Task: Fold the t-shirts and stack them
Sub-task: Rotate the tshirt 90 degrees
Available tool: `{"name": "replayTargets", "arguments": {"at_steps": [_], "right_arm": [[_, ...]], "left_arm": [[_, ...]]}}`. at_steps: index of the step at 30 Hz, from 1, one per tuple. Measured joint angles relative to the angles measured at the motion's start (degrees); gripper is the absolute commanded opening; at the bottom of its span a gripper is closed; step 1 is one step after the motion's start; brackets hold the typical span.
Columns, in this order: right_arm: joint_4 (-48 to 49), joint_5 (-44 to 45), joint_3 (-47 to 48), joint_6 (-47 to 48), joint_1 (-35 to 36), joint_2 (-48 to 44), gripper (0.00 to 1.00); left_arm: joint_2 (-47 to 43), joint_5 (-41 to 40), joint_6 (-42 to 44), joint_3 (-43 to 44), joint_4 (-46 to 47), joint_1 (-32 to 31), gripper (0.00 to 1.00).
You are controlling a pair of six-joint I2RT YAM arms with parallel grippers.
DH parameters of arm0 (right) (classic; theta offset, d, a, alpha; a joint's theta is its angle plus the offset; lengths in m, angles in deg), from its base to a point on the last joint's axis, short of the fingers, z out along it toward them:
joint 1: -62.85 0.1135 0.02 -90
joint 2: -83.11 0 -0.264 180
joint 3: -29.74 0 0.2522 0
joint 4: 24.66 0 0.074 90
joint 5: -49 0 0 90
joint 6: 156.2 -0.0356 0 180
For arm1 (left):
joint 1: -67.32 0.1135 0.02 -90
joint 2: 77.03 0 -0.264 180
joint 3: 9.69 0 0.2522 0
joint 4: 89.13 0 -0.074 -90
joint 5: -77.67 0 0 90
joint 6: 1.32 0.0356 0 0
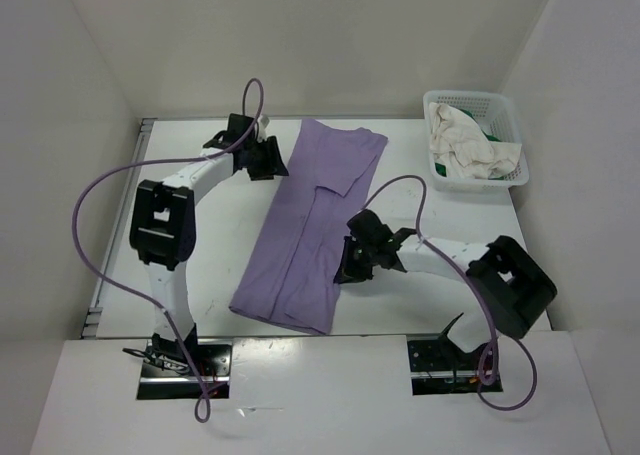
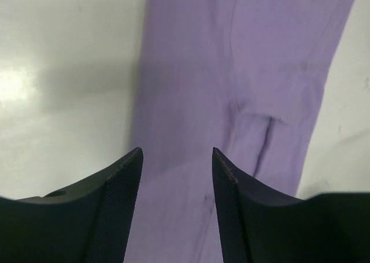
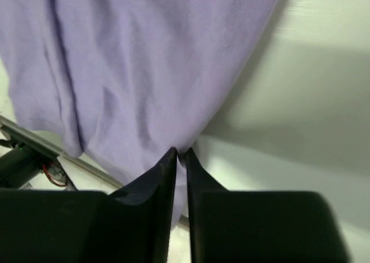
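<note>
The lavender-purple t-shirt (image 1: 310,225) lies lengthwise down the middle of the table, folded into a long strip. My left gripper (image 1: 268,158) is open above its far left edge; the left wrist view shows the purple cloth (image 2: 243,72) under and between the fingers. My right gripper (image 1: 352,263) is shut on the shirt's right edge near the front; in the right wrist view the cloth (image 3: 144,72) is pinched between the closed fingers. The cream-white t-shirt (image 1: 465,145) lies crumpled in the basket, with a bit of the bright green t-shirt (image 1: 491,133) showing behind it.
A white plastic lattice basket (image 1: 507,110) stands at the far right corner of the table. White walls enclose the table on three sides. Purple cables loop from both arms.
</note>
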Motion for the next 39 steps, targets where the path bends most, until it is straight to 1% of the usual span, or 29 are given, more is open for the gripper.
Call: {"name": "replayTargets", "arguments": {"at_steps": [1, 3, 5, 8, 9, 10, 14, 16, 17, 18, 22, 25, 26, 27, 28, 31, 36, 37, 38, 39], "right_arm": [[-1.2, -0.2, 0.0, 0.7, -0.7, -1.5, 0.26], [-3.3, -0.7, 0.0, 1.8, -1.7, -4.5, 0.31], [-4.9, -1.4, -0.1, 2.5, -2.3, -7.5, 0.33], [-6.3, -2.8, -0.1, 3.3, -3.5, -12.1, 0.33], [-6.3, -3.2, -0.1, 3.4, -4.1, -13.2, 0.33], [-6.3, -3.5, -0.1, 3.5, -4.8, -14.0, 0.33], [-6.6, -4.0, -0.1, 3.7, -6.2, -14.5, 0.33], [-6.8, -4.3, -0.1, 3.7, -6.3, -14.5, 0.33], [-6.9, -4.5, -0.1, 3.7, -6.6, -14.5, 0.33], [-6.9, -4.7, -0.1, 3.7, -6.7, -14.5, 0.33], [-6.7, -5.4, 0.3, 4.2, -7.8, -13.2, 0.33], [-6.6, -5.7, 0.7, 5.2, -8.2, -11.3, 0.34], [-6.6, -5.8, 0.8, 5.6, -8.4, -10.7, 0.34], [-6.6, -5.9, 0.9, 6.0, -8.8, -10.3, 0.37], [-6.6, -6.1, 1.0, 6.3, -9.2, -9.9, 0.37], [-6.6, -6.3, 1.3, 7.4, -10.3, -8.8, 0.37], [-6.6, -6.8, 1.5, 8.9, -10.5, -7.7, 0.38], [-6.6, -7.0, 1.6, 9.2, -10.5, -7.5, 0.38], [-6.6, -7.2, 1.7, 9.5, -10.5, -7.3, 0.38], [-6.6, -7.5, 1.9, 9.7, -10.5, -7.1, 0.38]], "left_arm": [[2.3, 0.0, 0.0, 2.1, -0.2, 0.0, 0.6], [6.4, -0.4, 0.0, 6.1, 0.2, 0.0, 0.61], [9.9, -0.8, 0.1, 9.2, 0.3, 0.0, 0.61], [15.1, -1.1, 0.6, 14.8, 0.1, 0.0, 0.61], [17.1, -1.1, 0.9, 17.0, 0.2, 0.0, 0.59], [18.8, -1.2, 1.0, 18.9, 0.3, 0.0, 0.52], [24.2, -0.8, 1.4, 24.5, 0.0, 0.0, 0.41], [25.9, -0.5, 1.5, 27.4, -0.3, -0.2, 0.33], [27.0, -0.3, 1.7, 29.2, -0.6, -0.3, 0.28], [28.0, -0.2, 2.0, 30.6, -0.7, -0.4, 0.19], [30.7, 0.8, 2.6, 34.0, -0.7, -0.7, 0.0], [30.8, 1.2, 2.4, 34.1, -0.3, -0.6, 0.0], [30.7, 1.9, 2.1, 33.3, 0.9, -0.3, 0.0], [30.3, 2.6, 1.0, 32.0, 2.4, 0.1, 0.0], [29.6, 3.7, -0.2, 29.5, 5.0, 0.9, 0.0], [26.0, 5.5, -2.8, 22.4, 8.3, 4.6, 0.0], [20.7, 2.1, -4.0, 14.4, 9.8, 11.7, 0.0], [19.5, 1.2, -4.6, 12.3, 10.4, 12.6, 0.06], [18.0, 0.4, -5.2, 10.1, 11.0, 13.3, 0.38], [16.8, -0.2, -5.2, 8.1, 11.8, 13.6, 0.53]]}}
